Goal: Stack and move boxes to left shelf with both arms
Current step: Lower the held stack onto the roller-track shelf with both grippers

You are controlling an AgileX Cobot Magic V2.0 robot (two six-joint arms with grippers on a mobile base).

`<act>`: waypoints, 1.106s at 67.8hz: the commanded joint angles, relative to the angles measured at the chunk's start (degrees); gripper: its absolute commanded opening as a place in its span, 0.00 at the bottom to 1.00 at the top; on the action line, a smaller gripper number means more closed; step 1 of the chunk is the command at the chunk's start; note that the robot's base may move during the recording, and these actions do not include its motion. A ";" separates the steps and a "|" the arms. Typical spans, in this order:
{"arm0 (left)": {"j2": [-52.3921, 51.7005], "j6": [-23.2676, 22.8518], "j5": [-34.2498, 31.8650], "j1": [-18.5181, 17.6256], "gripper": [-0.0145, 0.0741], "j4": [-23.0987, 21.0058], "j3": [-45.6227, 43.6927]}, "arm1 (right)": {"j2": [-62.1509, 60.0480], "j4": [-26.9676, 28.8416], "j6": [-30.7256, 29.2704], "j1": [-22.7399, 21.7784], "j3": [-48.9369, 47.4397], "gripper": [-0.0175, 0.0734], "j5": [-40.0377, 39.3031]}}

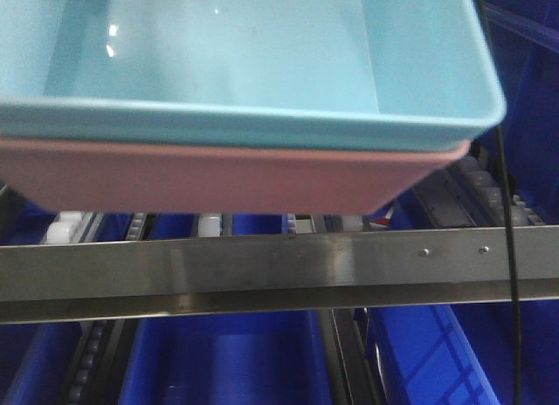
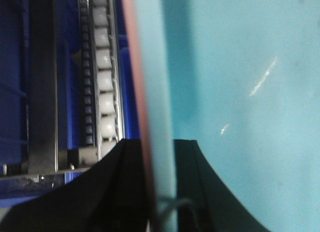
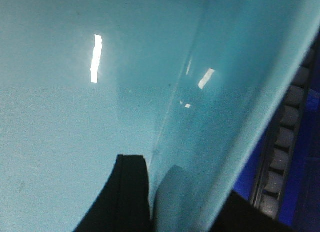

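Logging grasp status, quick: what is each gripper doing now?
Left gripper: shut on the stacked boxes' wall.
Right gripper: shut on the teal box's wall.

The left shelf (image 1: 262,265) is a steel rack with white rollers (image 2: 105,87) in lanes behind a flat front bar. The stacked tubs appear above its rollers; contact is unclear.

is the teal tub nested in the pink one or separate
Nested: the teal tub sits inside the pink tub, rims stacked. The left gripper straddles both walls.

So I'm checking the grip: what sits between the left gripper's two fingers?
In the left wrist view, the left gripper straddles the nested side walls: teal box inside pink box.
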 commanded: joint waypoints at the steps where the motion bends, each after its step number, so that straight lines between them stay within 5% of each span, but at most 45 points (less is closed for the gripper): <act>1: 0.47 1.22 -19.00 0.96 0.16 1.55 -6.20 | 0.65 8.85 -2.24 0.94 -5.30 0.25 -6.35; 28: 10.36 3.99 -30.93 8.67 0.16 0.61 -10.27 | 14.45 9.17 -7.08 -0.70 -18.97 0.25 -4.28; 57: 23.20 3.89 -47.38 14.69 0.16 0.61 -10.27 | 27.48 9.17 -7.08 -3.75 -24.28 0.25 -11.01; 75: 26.78 3.89 -48.39 16.35 0.16 0.61 -10.27 | 29.95 9.12 -7.08 -4.79 -24.28 0.25 -11.75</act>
